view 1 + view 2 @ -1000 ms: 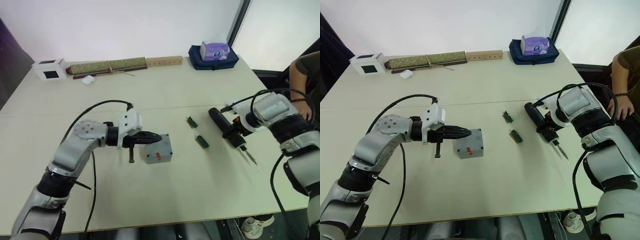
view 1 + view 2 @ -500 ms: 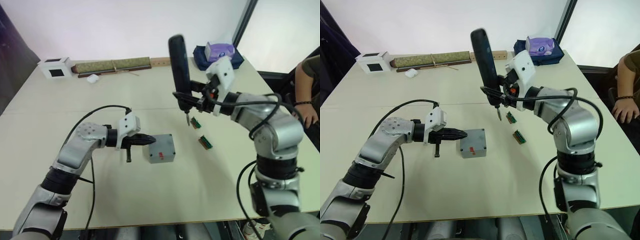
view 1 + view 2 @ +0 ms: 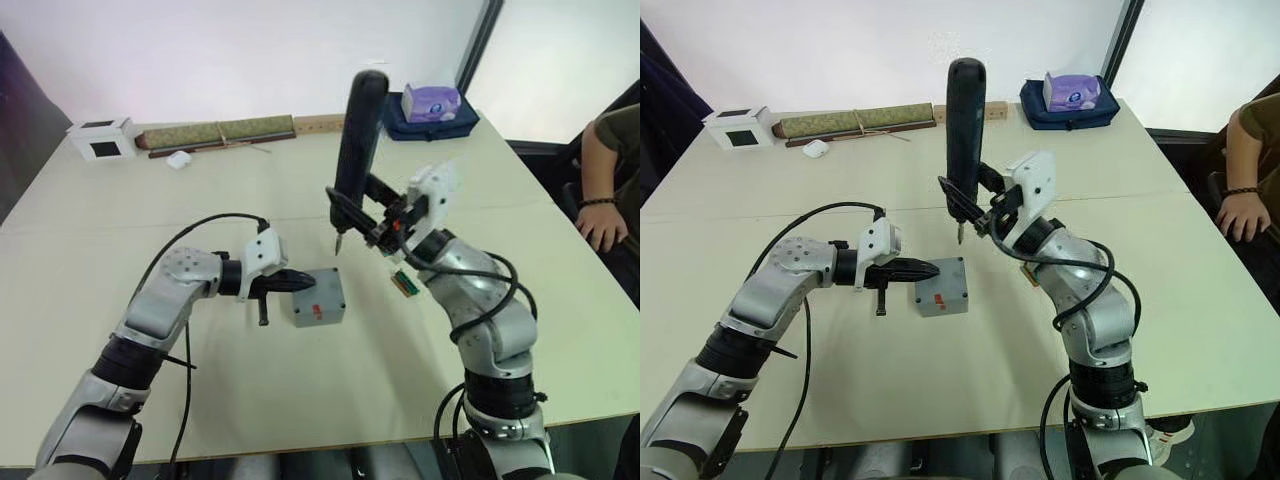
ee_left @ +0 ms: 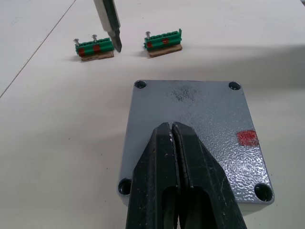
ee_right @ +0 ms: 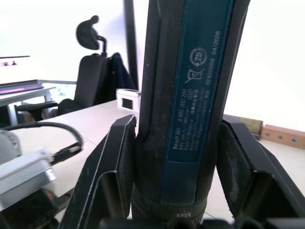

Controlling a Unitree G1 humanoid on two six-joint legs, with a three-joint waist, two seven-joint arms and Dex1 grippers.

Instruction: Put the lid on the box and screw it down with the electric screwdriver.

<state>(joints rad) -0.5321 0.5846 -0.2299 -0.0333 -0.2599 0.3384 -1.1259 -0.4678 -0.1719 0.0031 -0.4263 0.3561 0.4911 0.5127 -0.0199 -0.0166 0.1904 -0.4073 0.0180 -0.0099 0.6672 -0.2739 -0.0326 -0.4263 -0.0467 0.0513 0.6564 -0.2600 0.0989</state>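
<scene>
The grey box (image 3: pixel 318 297) stands mid-table with the flat grey lid (image 4: pixel 195 138) lying on top, red mark up and corner holes showing. My left gripper (image 4: pixel 171 129) is shut, its tips over the left part of the lid. The black electric screwdriver (image 3: pixel 358 130) is held upright with my right gripper (image 3: pixel 385 225) shut on its lower body. Its metal bit (image 4: pixel 108 24) points down, hanging above the table just behind the box. Up close, the right gripper's fingers (image 5: pixel 114 162) clamp the screwdriver's barrel (image 5: pixel 190 105) from both sides.
Two small green terminal pieces (image 4: pixel 94 47) (image 4: pixel 163 42) lie to the right of the box. Along the far edge sit a white box with a black square (image 3: pixel 100 138), a rolled mat (image 3: pixel 220 131), a wooden block (image 3: pixel 320 122) and a blue bag (image 3: pixel 432 105). A person's arm (image 3: pixel 605 170) is at the right.
My right arm lifted the screwdriver from low at the table's right, turned it upright and brought it in toward the box. The left gripper stayed shut over the lid.
</scene>
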